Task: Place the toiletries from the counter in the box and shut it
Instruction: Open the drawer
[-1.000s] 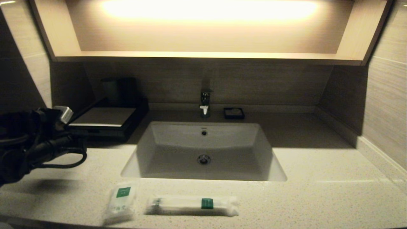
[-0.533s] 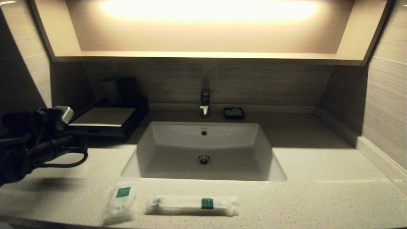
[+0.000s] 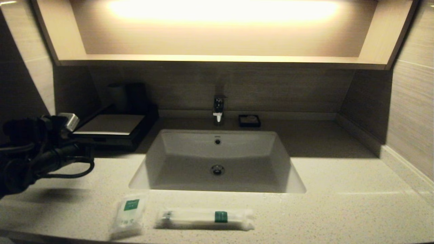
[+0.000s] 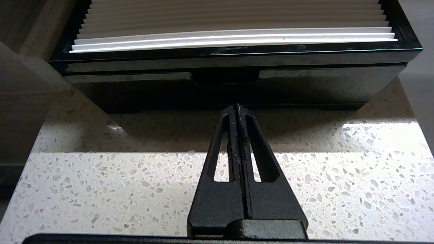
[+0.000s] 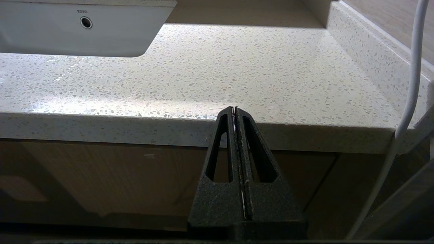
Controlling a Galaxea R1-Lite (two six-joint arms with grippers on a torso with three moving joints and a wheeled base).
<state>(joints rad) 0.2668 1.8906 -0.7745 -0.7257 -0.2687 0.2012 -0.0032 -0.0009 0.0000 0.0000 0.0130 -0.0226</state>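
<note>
The small squarish packet [image 3: 127, 216] and the long narrow packet [image 3: 204, 218], both with green labels, lie on the counter [image 3: 339, 210] near its front edge. The flat black box [image 3: 112, 128] with a pale ribbed top sits at the back left; in the left wrist view its drawer front [image 4: 234, 88] is shut. My left gripper [image 4: 237, 107] is shut and empty, low over the counter just in front of the box's drawer notch; its arm shows at the left of the head view [image 3: 40, 149]. My right gripper [image 5: 235, 109] is shut and empty, at the counter's front edge.
A white sunken sink [image 3: 217, 159] fills the counter's middle, with a tap [image 3: 218, 110] behind it and a small black square dish [image 3: 249, 120] to its right. Dark upright cups [image 3: 130, 96] stand behind the box. A white cable [image 5: 407, 101] hangs by the right gripper.
The left arm has not moved. The packets and the box have not moved.
</note>
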